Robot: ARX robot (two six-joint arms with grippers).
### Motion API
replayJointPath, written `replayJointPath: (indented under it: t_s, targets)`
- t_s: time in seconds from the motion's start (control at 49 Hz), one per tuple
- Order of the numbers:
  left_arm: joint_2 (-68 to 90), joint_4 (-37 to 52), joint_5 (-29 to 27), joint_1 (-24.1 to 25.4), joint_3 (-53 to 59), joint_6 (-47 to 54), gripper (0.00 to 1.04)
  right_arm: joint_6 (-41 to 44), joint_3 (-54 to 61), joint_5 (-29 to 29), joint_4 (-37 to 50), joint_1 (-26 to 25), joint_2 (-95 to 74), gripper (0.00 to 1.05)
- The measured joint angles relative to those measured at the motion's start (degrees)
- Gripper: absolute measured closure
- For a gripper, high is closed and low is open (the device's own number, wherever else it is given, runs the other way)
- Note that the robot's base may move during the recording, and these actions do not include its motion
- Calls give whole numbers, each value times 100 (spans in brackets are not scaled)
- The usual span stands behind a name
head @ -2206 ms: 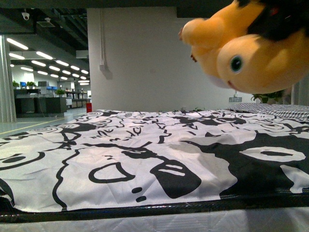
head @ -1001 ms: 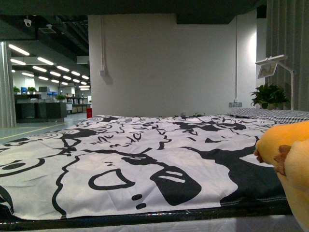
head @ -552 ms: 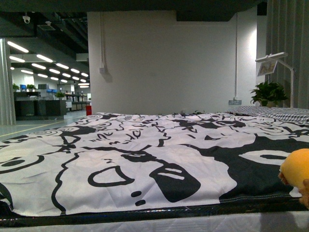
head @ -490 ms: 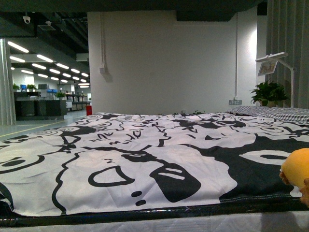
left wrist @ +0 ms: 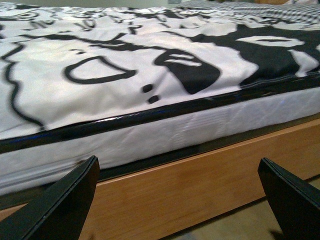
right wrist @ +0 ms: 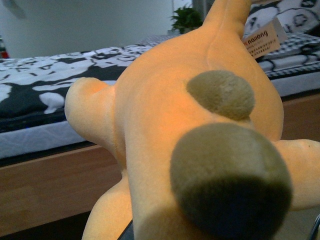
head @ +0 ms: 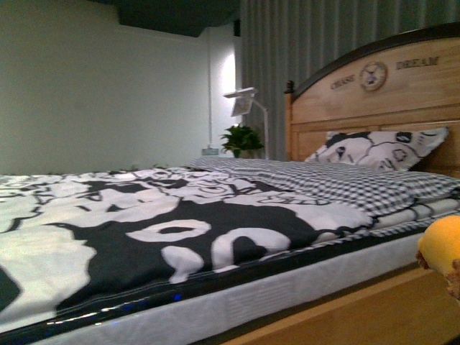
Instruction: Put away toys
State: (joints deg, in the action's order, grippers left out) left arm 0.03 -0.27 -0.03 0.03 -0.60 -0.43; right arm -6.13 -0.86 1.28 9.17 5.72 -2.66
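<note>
Left gripper (left wrist: 177,160), jaws released, faces the bed (head: 180,215). The plush (right wrist: 165,110) hides the right gripper; we cannot tell its jaws' state.

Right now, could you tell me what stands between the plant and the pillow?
In the front view, the lamp and the headboard post stand between the plant and the pillow.

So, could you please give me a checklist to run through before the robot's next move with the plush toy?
1. Soft orange-yellow plush animal off the black-and-white patterned bed cover: ok, it is beside the wooden bed frame.
2. Right gripper's hold on it: cannot tell, its fingers are hidden.
3. Left gripper free: ok, fingers apart, nothing between.
4. Storage spot for it: cannot tell, none in view.
</note>
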Motion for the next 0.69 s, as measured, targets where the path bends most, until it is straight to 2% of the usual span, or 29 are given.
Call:
replayJointPath:
  t_s: [0.694]
  targets:
    - [0, 0, 0, 0, 0, 0, 6, 15, 0, -7, -2, 0, 2, 97]
